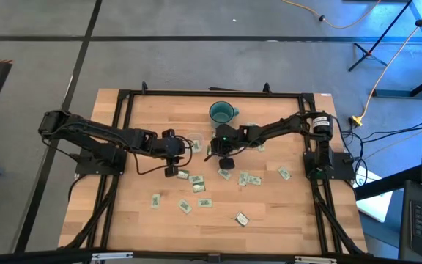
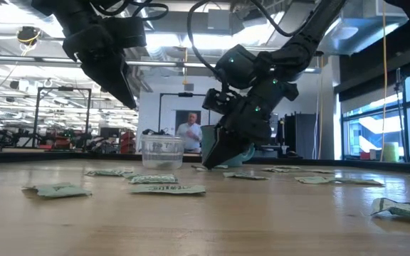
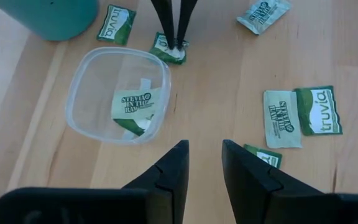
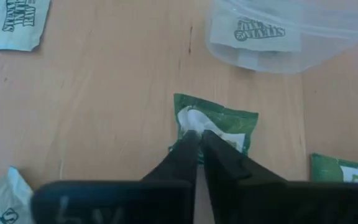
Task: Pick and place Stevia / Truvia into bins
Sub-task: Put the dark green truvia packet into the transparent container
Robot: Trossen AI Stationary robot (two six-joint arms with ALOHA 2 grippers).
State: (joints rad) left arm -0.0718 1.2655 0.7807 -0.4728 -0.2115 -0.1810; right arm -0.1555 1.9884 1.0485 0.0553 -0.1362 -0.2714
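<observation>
Your right gripper [image 4: 199, 138] is down on the table beside the clear tub [image 3: 82, 74], its fingers pressed together on the edge of a green Truvia packet [image 4: 219, 122] that still lies flat on the wood (whether the paper is truly caught between the tips or merely pinned, you cannot tell from here); that packet sits just outside the tub, on its right side. Your left gripper [image 3: 202, 163] hangs above the table on the tub's other side, its fingers spread with nothing between them. Inside the tub lies one Stevia packet [image 3: 134, 103] over a green one; the other loose packets [image 1: 204, 203] are scattered across the wooden table [image 1: 269, 213], most of them nearer the front edge. A person [image 2: 190, 133] stands in the room beyond.
</observation>
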